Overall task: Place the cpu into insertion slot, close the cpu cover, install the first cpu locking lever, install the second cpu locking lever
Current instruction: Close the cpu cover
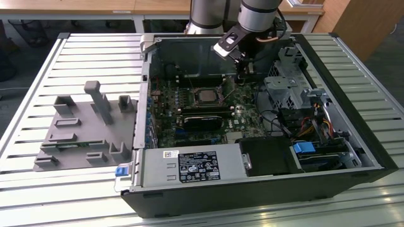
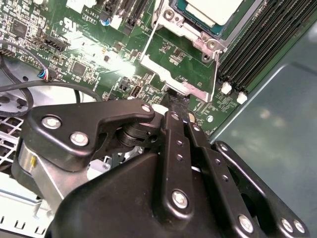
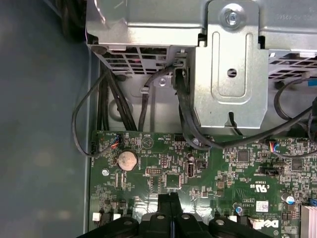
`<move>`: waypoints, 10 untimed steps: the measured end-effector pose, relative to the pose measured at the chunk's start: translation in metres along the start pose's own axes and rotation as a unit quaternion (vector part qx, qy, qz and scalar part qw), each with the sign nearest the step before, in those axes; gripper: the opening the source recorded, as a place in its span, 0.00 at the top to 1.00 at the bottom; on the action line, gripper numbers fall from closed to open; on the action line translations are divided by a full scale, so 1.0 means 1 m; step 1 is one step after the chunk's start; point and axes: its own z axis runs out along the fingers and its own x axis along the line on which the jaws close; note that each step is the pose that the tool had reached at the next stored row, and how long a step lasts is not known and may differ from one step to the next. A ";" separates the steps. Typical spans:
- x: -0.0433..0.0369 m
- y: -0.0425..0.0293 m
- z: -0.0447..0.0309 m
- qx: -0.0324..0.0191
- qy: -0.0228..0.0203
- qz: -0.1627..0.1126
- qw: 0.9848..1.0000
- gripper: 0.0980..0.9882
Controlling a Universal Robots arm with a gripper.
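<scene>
Pincer (image 2: 174, 99) closed, tips beside cpu cover (image 2: 197, 39) edge, cpu (image 2: 213, 10) just beyond

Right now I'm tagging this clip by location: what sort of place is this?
Probably a lab or workshop: an open black desktop computer case lies on a slatted metal table, with wooden desks behind.

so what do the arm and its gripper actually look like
The arm is a smooth, silvery-grey round tube ending in a black wrist, with a small pale box mounted on it. The gripper is matte black: flat linkage bars pinned with silver round-headed screws, narrowing to two slim black fingers.
</scene>
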 end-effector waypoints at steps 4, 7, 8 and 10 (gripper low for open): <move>0.0001 -0.0026 0.0001 0.000 0.000 0.000 1.000 0.99; 0.0002 -0.0062 0.0003 0.000 0.000 0.000 1.000 0.99; 0.0002 -0.0077 0.0003 0.000 0.000 0.000 1.000 0.99; 0.0002 -0.0107 0.0004 0.000 0.000 0.000 1.000 0.99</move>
